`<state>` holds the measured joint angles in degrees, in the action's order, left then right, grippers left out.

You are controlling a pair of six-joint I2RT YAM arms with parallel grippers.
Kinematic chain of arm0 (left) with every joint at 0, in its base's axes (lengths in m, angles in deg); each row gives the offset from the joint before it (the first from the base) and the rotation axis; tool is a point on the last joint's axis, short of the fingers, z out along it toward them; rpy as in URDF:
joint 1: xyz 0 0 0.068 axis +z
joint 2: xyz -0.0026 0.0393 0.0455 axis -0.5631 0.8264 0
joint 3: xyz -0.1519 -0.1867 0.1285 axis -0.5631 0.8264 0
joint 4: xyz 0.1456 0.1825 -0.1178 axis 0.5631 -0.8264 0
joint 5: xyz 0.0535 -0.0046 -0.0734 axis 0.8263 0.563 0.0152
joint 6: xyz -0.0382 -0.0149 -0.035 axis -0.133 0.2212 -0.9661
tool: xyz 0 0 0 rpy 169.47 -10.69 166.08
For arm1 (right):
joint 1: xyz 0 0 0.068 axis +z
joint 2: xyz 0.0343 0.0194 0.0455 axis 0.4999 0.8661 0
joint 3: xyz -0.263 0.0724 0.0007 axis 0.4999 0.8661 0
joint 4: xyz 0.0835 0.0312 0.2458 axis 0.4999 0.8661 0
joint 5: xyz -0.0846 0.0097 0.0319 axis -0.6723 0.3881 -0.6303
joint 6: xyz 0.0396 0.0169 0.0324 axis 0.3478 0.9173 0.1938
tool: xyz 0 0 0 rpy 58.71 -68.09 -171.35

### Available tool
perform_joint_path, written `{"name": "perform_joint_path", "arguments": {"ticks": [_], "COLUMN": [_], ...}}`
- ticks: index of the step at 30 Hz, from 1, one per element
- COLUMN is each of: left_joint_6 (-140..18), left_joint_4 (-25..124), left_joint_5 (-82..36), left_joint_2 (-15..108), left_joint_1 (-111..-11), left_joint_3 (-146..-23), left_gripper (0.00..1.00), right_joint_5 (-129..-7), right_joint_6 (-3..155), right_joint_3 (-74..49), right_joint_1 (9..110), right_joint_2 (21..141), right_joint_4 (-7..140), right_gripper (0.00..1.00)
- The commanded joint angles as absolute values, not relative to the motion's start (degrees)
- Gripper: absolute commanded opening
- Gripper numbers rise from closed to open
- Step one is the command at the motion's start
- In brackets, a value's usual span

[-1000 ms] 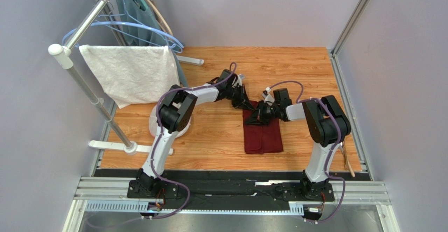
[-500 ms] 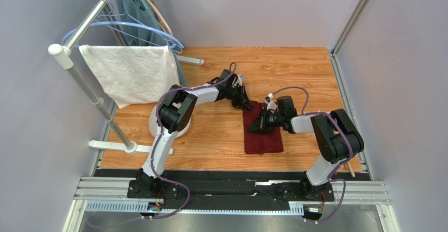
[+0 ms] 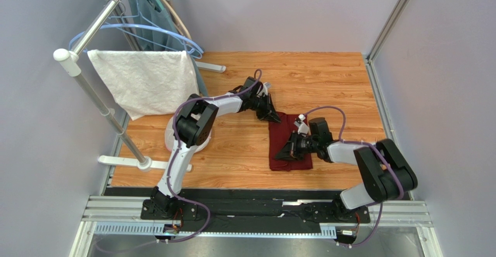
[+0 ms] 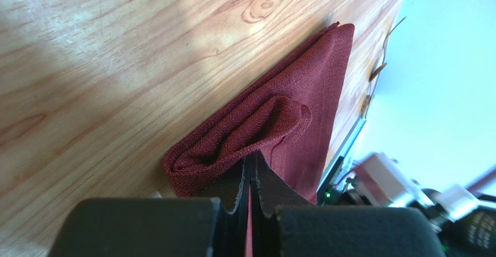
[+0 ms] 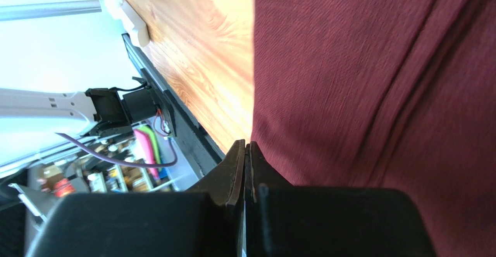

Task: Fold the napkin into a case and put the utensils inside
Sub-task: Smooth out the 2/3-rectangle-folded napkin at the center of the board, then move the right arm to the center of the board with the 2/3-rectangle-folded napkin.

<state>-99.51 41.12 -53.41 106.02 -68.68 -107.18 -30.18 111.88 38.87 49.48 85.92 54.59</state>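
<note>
One napkin (image 3: pixel 283 128), folded into strip, flat on worktop (image 3: pixel 326 82), centre of top view. Long axis runs top to bottom of frame, short ends at top and bottom. My two grippers both on it. Left gripper (image 3: pixel 274 117) at strip's upper-left corner, clenched on bunched cloth, red sliver showing between its fingers. Right gripper (image 3: pixel 285 154) at lower-left edge, jaws pressed together; cannot tell whether cloth is pinched. One white towel (image 3: pixel 145 82) hangs upper left.

Grey walls (image 3: pixel 291 13), wood tabletop (image 3: pixel 326 77), white towel (image 3: pixel 145 85) on rack (image 3: pixel 87 33), possibly blue hangers (image 3: pixel 195 49)
</note>
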Motion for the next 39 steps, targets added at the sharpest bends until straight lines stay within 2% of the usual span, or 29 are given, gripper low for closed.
{"name": "perform_joint_path", "arguments": {"ticks": [1, 10, 14, 17, 25, 34, 36, 39], "left_joint_6": [-97.8, -94.2, -93.2, -93.2, -97.3, -97.8, -95.8, -91.6], "left_joint_4": [40.1, 37.6, 38.7, 38.7, 40.9, 38.9, 36.3, 31.2], "left_joint_5": [-50.9, -54.3, -56.8, -56.7, -57.6, -58.0, -57.1, -54.6], "left_joint_2": [106.3, 104.4, 100.4, 99.2, 106.4, 113.1, 111.8, 107.2], "left_joint_1": [-68.6, -68.5, -68.7, -68.6, -68.5, -68.5, -68.5, -68.6], "left_joint_3": [-108.5, -111.2, -110.7, -111.3, -115.0, -120.5, -122.0, -122.4], "left_gripper": [0.0, 0.0, 0.08, 0.11, 0.08, 0.07, 0.08, 0.2], "right_joint_5": [-34.8, -41.5, -42.1, -43.1, -44.1, -44.0, -45.7, -50.6], "right_joint_6": [108.9, 108.4, 107.3, 106.5, 106.2, 107.3, 106.4, 102.9], "right_joint_3": [42.8, 44.1, 41.3, 39.0, 38.3, 43.1, 41.3, 35.5], "right_joint_1": [49.8, 49.6, 49.5, 49.5, 49.3, 49.3, 49.3, 48.5], "right_joint_2": [79.6, 78.3, 73.1, 70.1, 67.3, 66.4, 63.7, 59.6], "right_joint_4": [60.7, 65.6, 71.5, 75.6, 78.8, 76.9, 80.9, 90.1], "right_gripper": [0.0, 0.0, 0.0, 0.0, 0.0, 0.0, 0.0, 0.0]}}
